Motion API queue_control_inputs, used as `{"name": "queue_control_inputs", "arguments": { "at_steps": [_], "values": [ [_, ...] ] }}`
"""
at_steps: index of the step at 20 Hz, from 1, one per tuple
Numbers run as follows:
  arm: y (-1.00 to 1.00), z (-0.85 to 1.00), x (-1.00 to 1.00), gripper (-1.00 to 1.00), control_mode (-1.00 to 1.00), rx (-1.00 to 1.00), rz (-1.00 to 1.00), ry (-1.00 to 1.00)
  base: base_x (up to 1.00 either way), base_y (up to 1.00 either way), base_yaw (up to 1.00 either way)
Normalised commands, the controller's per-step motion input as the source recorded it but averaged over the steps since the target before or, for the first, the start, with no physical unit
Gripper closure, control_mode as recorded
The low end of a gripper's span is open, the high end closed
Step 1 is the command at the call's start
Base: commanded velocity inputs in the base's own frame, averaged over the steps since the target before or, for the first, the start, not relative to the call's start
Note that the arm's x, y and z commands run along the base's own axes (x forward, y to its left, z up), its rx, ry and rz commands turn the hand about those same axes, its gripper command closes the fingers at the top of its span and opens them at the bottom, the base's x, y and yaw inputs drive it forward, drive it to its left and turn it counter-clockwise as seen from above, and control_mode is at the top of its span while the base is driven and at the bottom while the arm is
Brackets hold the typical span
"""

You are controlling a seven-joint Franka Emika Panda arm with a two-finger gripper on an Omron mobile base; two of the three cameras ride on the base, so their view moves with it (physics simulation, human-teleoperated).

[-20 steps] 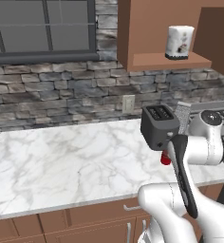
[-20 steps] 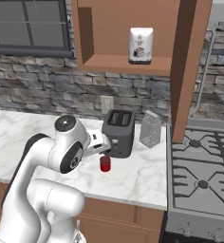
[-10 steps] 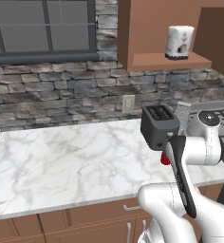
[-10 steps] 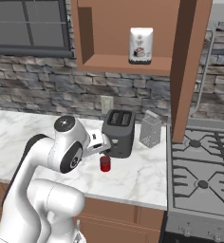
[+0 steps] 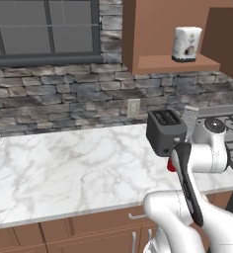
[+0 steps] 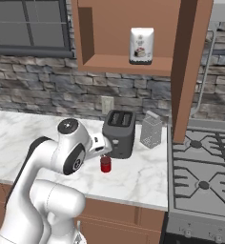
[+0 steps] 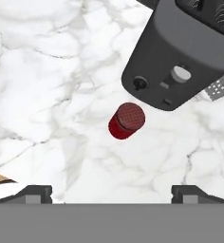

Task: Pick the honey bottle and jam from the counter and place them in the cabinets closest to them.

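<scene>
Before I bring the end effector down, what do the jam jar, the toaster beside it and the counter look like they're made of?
The jam: dark red, glossy sides, probably glass or plastic; the lid has a fine grid texture, material unclear.
The toaster: dark grey matte casing, likely plastic or painted metal, with a pale knob on its front.
The counter: white with grey veins, smooth, looks like polished marble.

The white arm bends forward at its elbow, wrist pointed down. Its gripper (image 7: pixel 112 192) hangs with fingers (image 7: pixel 34 192) spread wide at seven and five o'clock in the hand view, holding nothing.
</scene>
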Motion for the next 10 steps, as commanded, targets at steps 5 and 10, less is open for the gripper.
{"name": "queue_control_inputs", "arguments": {
  "at_steps": [5,10],
  "values": [
    [0.00,-0.29,0.11,-1.00,-1.00,0.00,0.00,0.00,0.00,0.00,0.00],
    [0.00,-0.27,0.19,-1.00,-1.00,0.00,0.00,0.00,0.00,0.00,0.00]
  ]
}}
